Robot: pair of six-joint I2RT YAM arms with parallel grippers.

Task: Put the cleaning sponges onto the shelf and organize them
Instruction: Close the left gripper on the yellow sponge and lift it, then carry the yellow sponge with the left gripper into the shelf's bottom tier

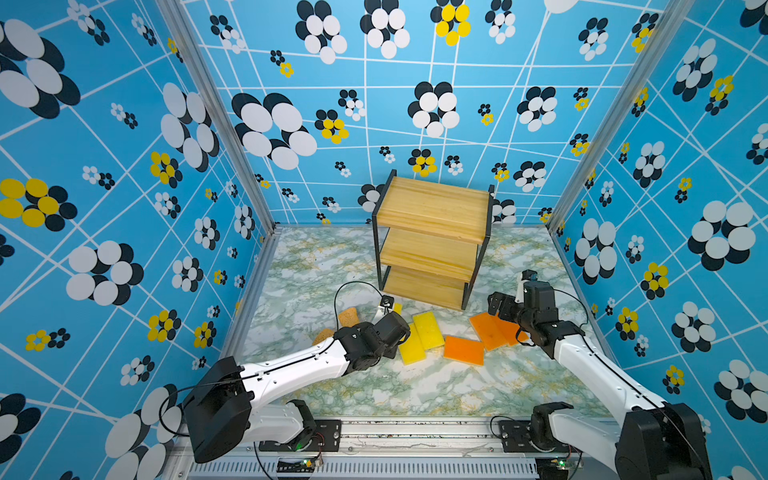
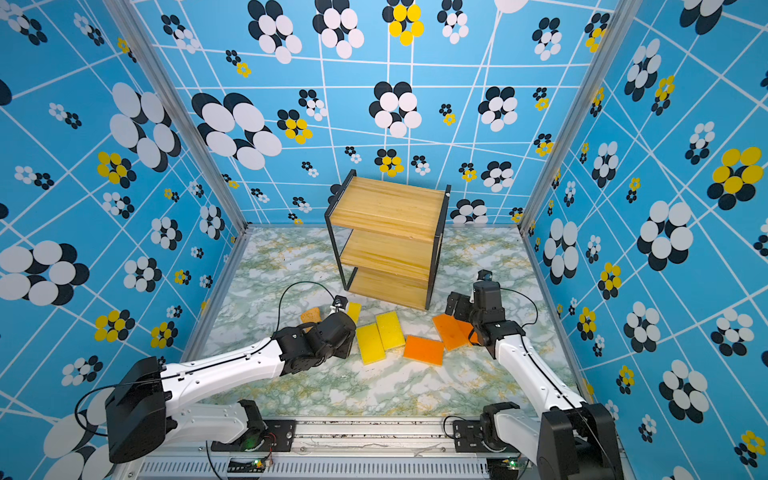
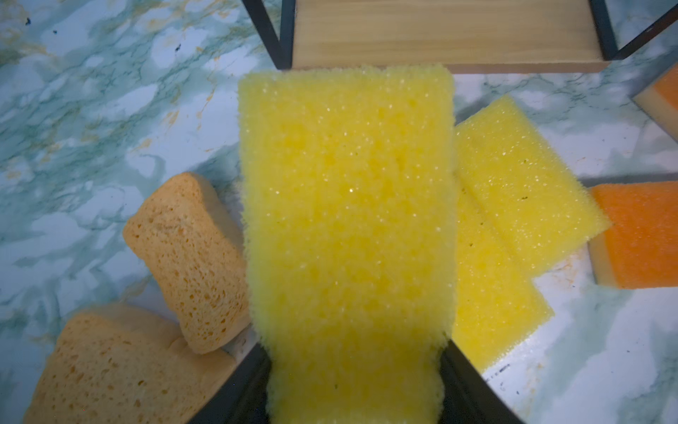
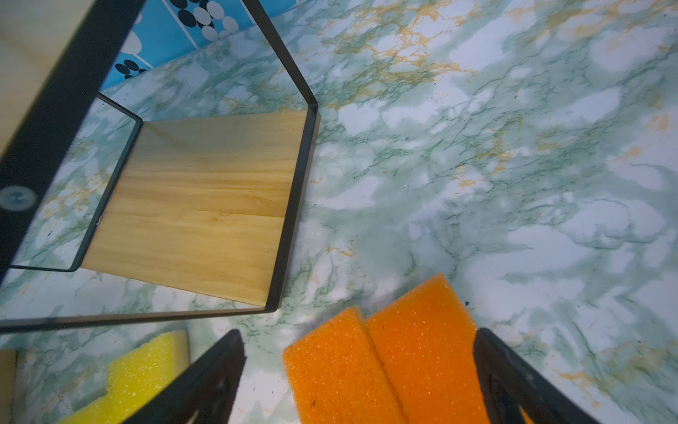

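- Step judged: pickup; shelf point(image 1: 432, 208) is seen bare, centre frame in both top views.
- Held: yellow sponge point(image 2: 354, 311), pinched by left end effector point(image 3: 354, 348), just below shelf in a top view.
- Open: right end effector point(image 4: 357, 334), set astride two orange sponges point(image 4: 422, 348).
- Next: lift and level insertion onto shelf are called for.

Robot lab test cell: worktop point(image 1: 374, 390) in marble-print film, boxed in by blue flower-print walls point(image 1: 124, 166) on aluminium posts point(image 1: 219, 112). Left arm point(image 1: 291, 365) and right arm point(image 1: 602, 374) are bolted to a slotted metal rail point(image 1: 415, 432).
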